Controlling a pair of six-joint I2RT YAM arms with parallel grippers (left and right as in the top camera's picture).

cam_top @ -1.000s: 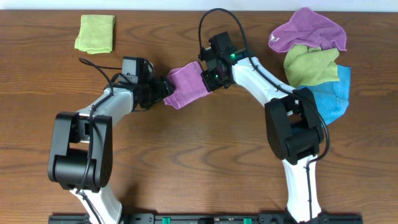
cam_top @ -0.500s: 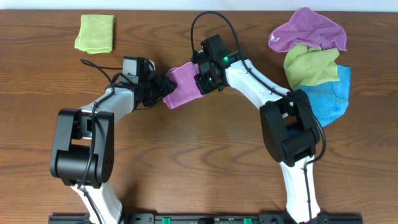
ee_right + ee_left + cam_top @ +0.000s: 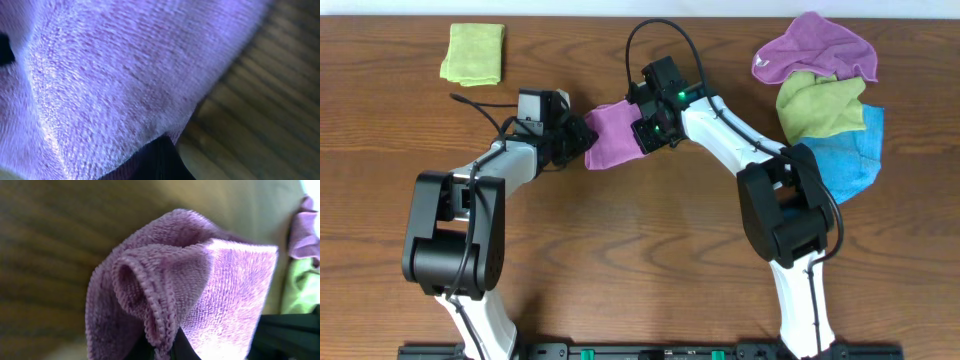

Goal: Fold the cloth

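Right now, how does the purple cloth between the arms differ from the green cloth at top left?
The purple cloth is pinched by the left gripper and right gripper; the green cloth lies untouched on the table. The purple cloth is rumpled; the green cloth is neatly folded flat. Both are small cloths.

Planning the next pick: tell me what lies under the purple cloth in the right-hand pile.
A green cloth pokes out from under the top purple cloth, with a blue cloth beneath the green. Whatever else lies under them is covered.
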